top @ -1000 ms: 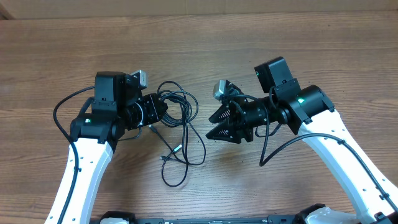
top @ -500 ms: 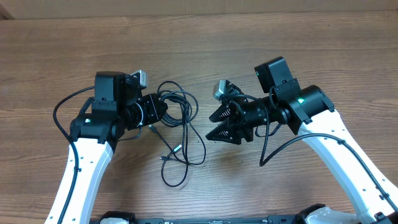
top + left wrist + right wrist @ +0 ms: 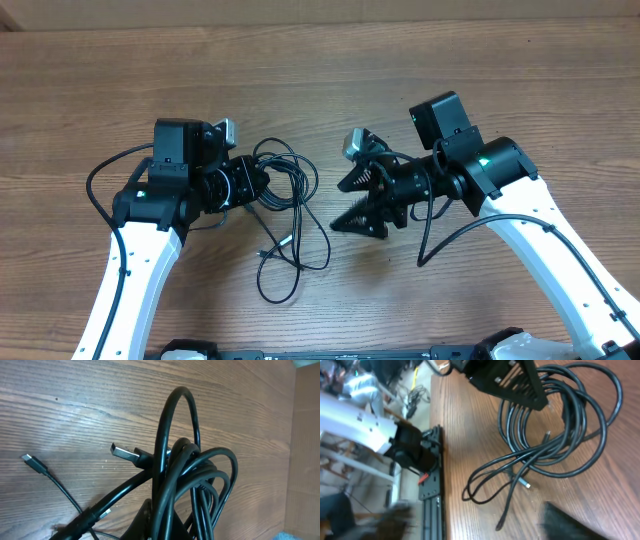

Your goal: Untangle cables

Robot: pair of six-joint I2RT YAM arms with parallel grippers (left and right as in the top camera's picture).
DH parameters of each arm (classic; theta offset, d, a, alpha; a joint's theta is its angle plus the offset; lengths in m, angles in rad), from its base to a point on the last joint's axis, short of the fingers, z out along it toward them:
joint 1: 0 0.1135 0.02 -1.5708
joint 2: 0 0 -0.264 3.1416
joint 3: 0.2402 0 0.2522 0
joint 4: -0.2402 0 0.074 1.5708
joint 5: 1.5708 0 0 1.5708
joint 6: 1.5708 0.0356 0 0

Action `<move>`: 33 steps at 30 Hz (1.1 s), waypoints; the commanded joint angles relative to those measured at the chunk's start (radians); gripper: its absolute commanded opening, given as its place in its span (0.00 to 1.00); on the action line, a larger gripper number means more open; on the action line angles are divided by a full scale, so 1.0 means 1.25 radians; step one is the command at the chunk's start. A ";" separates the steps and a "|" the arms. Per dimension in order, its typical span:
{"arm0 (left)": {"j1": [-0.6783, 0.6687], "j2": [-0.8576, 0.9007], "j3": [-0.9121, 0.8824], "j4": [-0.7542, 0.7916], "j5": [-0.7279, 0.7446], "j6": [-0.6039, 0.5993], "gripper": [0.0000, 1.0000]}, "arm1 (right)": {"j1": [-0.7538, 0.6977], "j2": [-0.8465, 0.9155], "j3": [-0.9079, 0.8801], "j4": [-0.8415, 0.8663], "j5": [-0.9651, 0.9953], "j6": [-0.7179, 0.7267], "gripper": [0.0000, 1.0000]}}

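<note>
The cables hang in one knotted bunch above the counter, so no cord looks freed yet. The left hand pinches the bunch's left edge. The right hand hangs spread just right of the bunch, holding nothing.

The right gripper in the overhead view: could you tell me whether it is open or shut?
Open. The right gripper shows its fingers spread in a wide V, with none of the cables between them.
</note>
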 commanded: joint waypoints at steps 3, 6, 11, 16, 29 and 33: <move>-0.005 0.003 0.016 -0.002 0.104 0.071 0.04 | -0.002 -0.021 -0.004 0.000 -0.018 0.048 1.00; -0.005 0.003 0.016 -0.021 0.139 0.130 0.04 | -0.002 -0.021 -0.003 0.023 -0.005 0.047 1.00; -0.005 0.003 0.016 -0.047 0.227 0.234 0.04 | -0.001 -0.018 -0.004 0.093 0.091 0.048 1.00; -0.005 0.003 0.016 -0.046 0.313 0.284 0.04 | 0.002 0.013 -0.004 0.129 0.099 0.048 0.90; -0.006 0.003 0.016 -0.046 0.393 0.286 0.04 | 0.042 0.100 -0.004 0.248 0.093 0.137 0.47; -0.006 0.003 0.016 -0.046 0.411 0.286 0.04 | 0.047 0.101 -0.004 0.260 0.093 0.138 0.11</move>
